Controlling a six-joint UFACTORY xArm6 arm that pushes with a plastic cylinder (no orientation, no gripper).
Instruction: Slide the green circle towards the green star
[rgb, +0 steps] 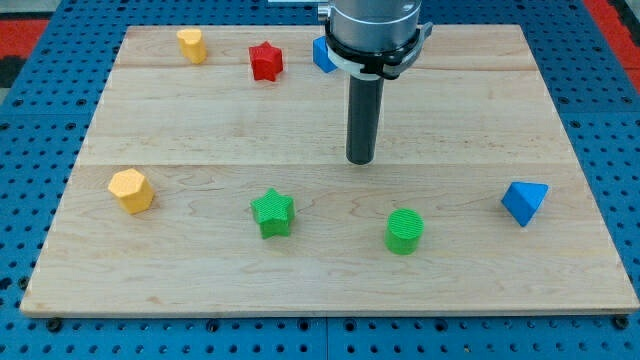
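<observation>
My tip (360, 160) rests on the tabletop (200, 120); no claw on this rig, so no open/closed state to tell. Green circle (405, 231) sits below-right of my tip, apart; green star (272, 213) below-left, well left of the circle.

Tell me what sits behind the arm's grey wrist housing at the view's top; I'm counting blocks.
Behind the grey wrist housing only a corner of a blue block shows at its left edge. The rest of that block, and anything else behind it, is covered.
</observation>
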